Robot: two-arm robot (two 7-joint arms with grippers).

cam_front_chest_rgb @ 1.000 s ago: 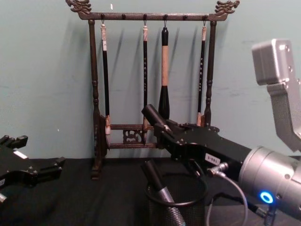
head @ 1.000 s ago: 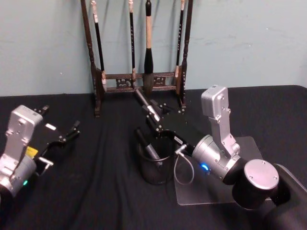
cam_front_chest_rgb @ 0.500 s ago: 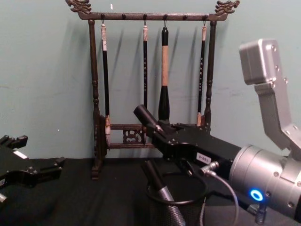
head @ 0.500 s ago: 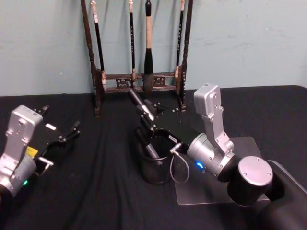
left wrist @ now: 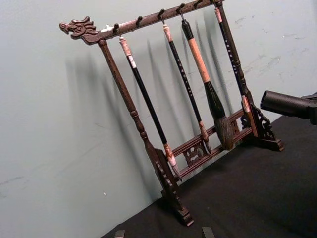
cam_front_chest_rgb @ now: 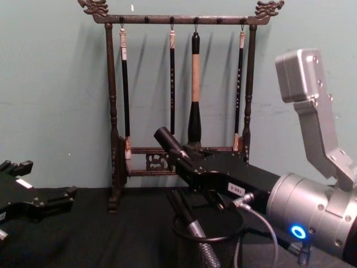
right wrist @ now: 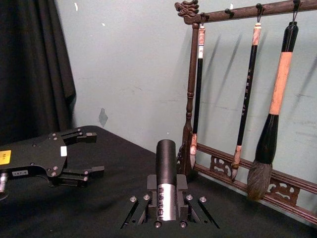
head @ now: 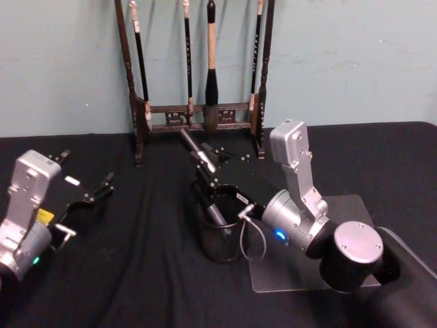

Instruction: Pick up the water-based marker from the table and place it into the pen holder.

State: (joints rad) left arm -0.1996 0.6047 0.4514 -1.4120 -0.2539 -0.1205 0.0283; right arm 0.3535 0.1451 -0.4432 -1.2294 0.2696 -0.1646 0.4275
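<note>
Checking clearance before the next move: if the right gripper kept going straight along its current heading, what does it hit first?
Probably the brush rack. The right gripper, shut on the marker above the pen holder, points about level and away toward the rack's left post and the wall behind. Depth is unclear, so it might pass just left of the rack.

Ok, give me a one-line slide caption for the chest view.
Right gripper holds a marker tilted above the pen holder, brush rack behind.

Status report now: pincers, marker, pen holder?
Right pincer shut on marker, above pen holder. Left pincer open, parked. One pen already inside holder.
</note>
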